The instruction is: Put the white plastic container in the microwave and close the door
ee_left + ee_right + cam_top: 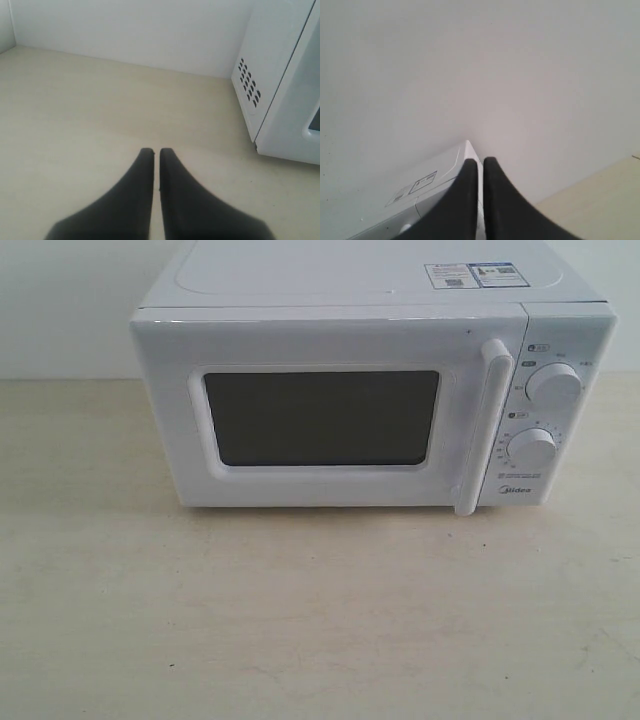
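Observation:
The white microwave point(370, 390) stands on the beige table with its door point(320, 415) shut; the dark window and the vertical bar handle point(480, 425) face the exterior camera. No white plastic container shows in any view. Neither gripper appears in the exterior view. My left gripper point(156, 150) hovers low over the table beside the microwave's vented side point(265, 65), its black fingers nearly touching with nothing between them. My right gripper point(480, 160) is up near the microwave's top corner point(440, 175), shut and empty.
The beige tabletop point(300, 620) spreads in front of the microwave and to its left. A white wall point(135, 30) rises behind the table. Two round dials point(553, 385) sit on the microwave's right panel.

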Controlling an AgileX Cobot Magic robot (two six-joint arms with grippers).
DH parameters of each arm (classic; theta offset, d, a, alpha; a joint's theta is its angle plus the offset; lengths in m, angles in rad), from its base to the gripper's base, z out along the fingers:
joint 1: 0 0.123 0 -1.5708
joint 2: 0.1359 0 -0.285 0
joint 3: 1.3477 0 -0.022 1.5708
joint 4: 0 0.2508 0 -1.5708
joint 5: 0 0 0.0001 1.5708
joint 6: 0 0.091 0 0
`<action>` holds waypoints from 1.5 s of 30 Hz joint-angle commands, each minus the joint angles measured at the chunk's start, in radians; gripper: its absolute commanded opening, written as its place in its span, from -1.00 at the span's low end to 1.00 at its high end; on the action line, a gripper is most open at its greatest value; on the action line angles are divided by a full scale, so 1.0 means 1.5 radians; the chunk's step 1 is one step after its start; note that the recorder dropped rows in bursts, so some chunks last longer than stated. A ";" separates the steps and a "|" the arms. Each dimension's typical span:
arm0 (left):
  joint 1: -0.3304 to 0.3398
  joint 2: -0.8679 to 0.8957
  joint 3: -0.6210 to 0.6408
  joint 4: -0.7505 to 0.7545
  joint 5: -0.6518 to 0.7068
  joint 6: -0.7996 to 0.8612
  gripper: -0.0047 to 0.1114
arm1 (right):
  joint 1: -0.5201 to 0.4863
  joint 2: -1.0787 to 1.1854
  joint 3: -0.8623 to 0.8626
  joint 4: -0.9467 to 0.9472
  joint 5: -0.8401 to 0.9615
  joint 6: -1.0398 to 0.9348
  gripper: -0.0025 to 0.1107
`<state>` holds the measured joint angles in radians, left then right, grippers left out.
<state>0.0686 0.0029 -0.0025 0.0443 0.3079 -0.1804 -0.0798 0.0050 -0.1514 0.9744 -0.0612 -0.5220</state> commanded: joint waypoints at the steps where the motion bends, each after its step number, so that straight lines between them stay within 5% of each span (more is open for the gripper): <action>1: 0.001 -0.002 0.002 -0.003 -0.003 -0.005 -0.84 | 0.004 -0.003 0.002 -0.007 0.020 -0.007 -0.96; 15: 0.001 -0.002 0.002 -0.003 -0.002 -0.005 -0.84 | 0.007 -0.003 0.002 -0.007 0.034 0.003 -0.96; 17: 0.001 -0.002 0.002 -0.003 -0.002 -0.005 -0.84 | 0.007 -0.003 0.002 -0.122 0.086 0.061 -0.96; 20: 0.001 -0.002 0.002 -0.003 -0.002 -0.005 -0.84 | 0.007 -0.003 0.003 -0.532 0.206 0.381 -0.96; 23: 0.001 -0.002 0.002 -0.003 -0.002 -0.005 -0.84 | 0.007 -0.003 0.028 -0.660 0.236 0.470 -0.96; 27: 0.001 -0.002 0.002 -0.003 -0.002 -0.005 -0.84 | 0.007 -0.003 0.101 -0.671 0.197 0.468 -0.96; 45: 0.001 -0.002 0.002 -0.003 -0.002 -0.005 -0.84 | 0.020 -0.003 0.101 -0.684 0.280 0.366 -0.96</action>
<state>0.0686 0.0029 -0.0025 0.0443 0.3079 -0.1804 -0.0668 0.0042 -0.0033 -0.0433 0.3543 0.0491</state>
